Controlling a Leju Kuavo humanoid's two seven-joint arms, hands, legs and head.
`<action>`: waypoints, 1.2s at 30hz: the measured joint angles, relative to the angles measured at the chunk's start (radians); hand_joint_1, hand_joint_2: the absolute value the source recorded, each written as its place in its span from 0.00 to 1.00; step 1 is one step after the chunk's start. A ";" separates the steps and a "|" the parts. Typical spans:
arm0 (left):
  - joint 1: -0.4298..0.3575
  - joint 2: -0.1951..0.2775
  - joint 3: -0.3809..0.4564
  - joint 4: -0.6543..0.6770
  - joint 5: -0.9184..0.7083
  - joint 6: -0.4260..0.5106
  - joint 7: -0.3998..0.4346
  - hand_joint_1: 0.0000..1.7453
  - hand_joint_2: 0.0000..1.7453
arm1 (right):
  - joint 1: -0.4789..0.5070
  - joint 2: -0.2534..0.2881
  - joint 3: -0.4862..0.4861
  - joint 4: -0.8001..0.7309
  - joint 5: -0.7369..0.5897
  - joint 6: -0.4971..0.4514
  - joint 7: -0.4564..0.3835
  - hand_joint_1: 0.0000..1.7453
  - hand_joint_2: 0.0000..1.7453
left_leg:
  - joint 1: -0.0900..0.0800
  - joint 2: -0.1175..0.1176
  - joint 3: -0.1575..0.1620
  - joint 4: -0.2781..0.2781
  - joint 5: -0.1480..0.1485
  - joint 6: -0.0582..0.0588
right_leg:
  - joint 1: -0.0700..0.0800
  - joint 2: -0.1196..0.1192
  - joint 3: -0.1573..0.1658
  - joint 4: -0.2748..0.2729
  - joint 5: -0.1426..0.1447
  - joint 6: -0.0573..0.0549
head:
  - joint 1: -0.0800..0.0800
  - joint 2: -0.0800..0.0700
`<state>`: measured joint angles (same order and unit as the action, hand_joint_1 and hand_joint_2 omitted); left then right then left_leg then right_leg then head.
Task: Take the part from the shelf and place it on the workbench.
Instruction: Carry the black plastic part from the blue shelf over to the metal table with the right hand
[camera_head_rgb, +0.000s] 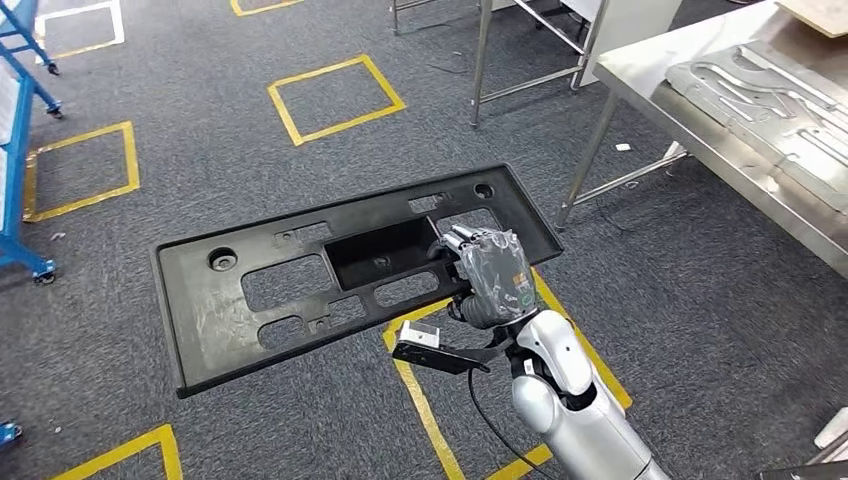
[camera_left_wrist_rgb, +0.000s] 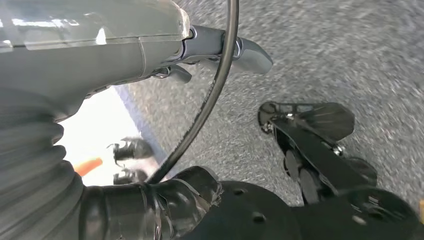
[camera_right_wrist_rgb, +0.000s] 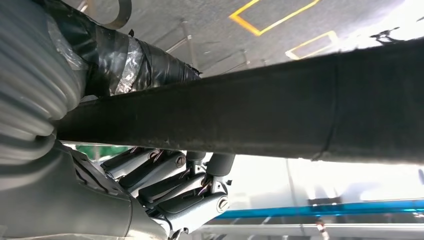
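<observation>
The right hand (camera_head_rgb: 492, 272) carries the black plastic panel (camera_head_rgb: 300, 285) above the floor, fingers (camera_right_wrist_rgb: 175, 192) clamped on its rim, and must next reach the steel counter (camera_head_rgb: 700, 130)'s near edge.

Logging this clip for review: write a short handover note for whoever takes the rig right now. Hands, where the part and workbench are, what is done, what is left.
Right hand: grips the black plastic panel at its long edge, carrying it flat above the carpet.
Left hand: holds nothing; whether its fingers are apart or closed is unclear.
Steel workbench: ahead on the right, grey metal plates lying on it.
Done: part is off the shelf.
Left: reach the workbench, set the panel down, release.
</observation>
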<state>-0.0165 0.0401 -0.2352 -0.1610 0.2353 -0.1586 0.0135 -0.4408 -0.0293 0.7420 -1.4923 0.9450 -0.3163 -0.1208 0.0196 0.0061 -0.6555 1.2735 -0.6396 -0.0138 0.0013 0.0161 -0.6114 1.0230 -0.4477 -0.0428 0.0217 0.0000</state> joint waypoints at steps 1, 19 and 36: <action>0.001 -0.001 0.003 0.000 0.003 0.005 -0.008 0.00 1.00 | -0.002 0.002 0.001 0.006 0.001 0.001 0.000 1.00 1.00 | 0.000 -0.002 -0.014 0.014 0.011 0.000 | 0.001 0.016 0.000 0.002 -0.001 0.000 | 0.000 0.000; -0.021 0.010 -0.019 0.000 -0.060 0.019 -0.063 0.00 1.00 | 0.230 -0.324 -0.155 -0.246 -0.151 -0.082 -0.119 1.00 1.00 | -0.001 0.074 0.108 -0.257 0.135 0.044 | -0.015 -0.047 -0.065 0.137 -0.039 0.073 | 0.008 0.000; -0.019 0.009 0.004 -0.001 0.005 0.054 0.013 0.00 1.00 | 0.244 -0.335 -0.241 -0.294 -0.121 -0.116 -0.099 1.00 1.00 | 0.002 -0.061 0.057 -0.198 0.146 0.018 | -0.007 0.079 0.005 0.023 -0.018 0.030 | 0.006 0.000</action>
<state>-0.0354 0.0487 -0.2314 -0.1617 0.2399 -0.1041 0.0264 -0.1966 -0.3647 0.5012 -1.7865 0.8241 -0.4319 -0.2197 0.0219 -0.0552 -0.5980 1.0755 -0.4931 0.0043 -0.0054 0.0956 -0.6068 1.0460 -0.4662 -0.0132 0.0282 0.0000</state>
